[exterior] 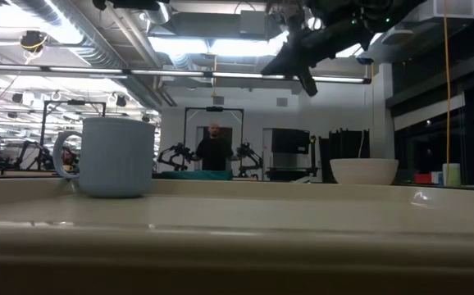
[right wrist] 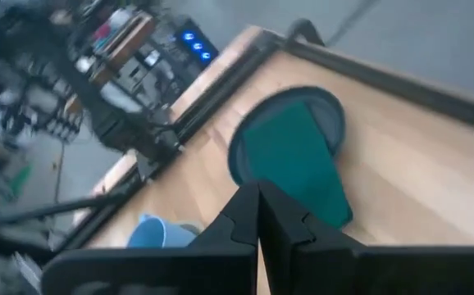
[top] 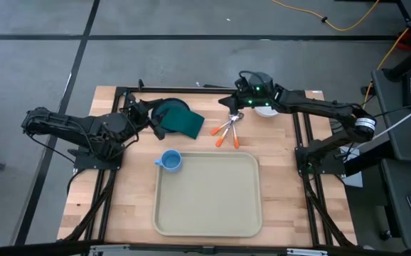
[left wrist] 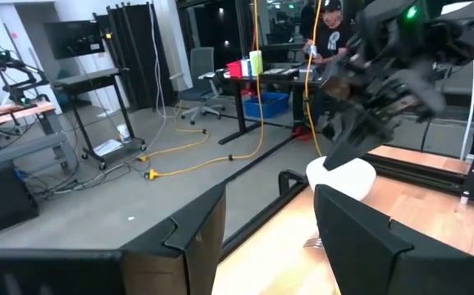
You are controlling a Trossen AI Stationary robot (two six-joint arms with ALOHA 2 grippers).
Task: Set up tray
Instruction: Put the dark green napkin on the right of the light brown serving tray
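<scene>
The beige tray lies near the table's front edge. A blue mug stands at its far left corner; whether on the tray or beside it, I cannot tell. Beyond it a green napkin lies on a teal plate. My left gripper hovers level and open at the plate's left edge with nothing between its fingers. My right gripper is shut and hangs in the air over the far ends of the orange-handled cutlery. The right wrist view looks down at the plate and the mug.
A white bowl stands on the table at the far right, partly under my right arm. The black arm frames run along both sides of the wooden table. A person stands in the room beyond.
</scene>
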